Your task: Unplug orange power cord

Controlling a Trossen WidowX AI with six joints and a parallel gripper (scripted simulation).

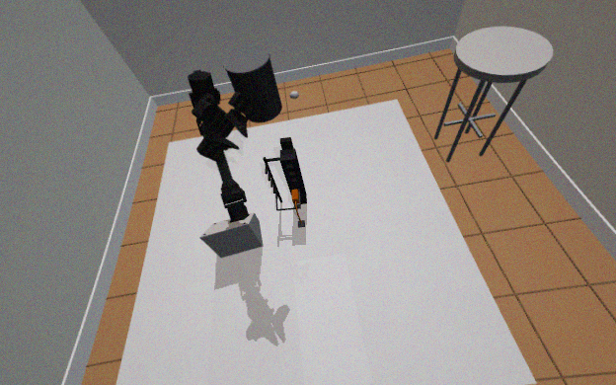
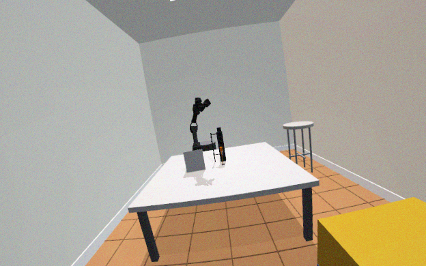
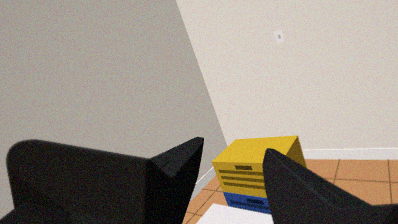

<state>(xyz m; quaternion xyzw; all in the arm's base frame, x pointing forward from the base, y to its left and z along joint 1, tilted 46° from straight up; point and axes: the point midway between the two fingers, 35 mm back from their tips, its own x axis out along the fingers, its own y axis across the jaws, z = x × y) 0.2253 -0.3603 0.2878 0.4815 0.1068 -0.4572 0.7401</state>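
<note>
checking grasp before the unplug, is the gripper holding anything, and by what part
Nothing is held: the gripper has bare air between its jaws, raised well away from the orange plug, which sits in the power strip.

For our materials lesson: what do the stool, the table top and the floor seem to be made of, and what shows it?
Stool: thin grey legs look like metal tube; pale matte seat, material unclear.
Table top: smooth white board, perhaps laminate; faint shadows, no grain.
Floor: orange-brown tiles, likely ceramic; dark grid joints.
</note>
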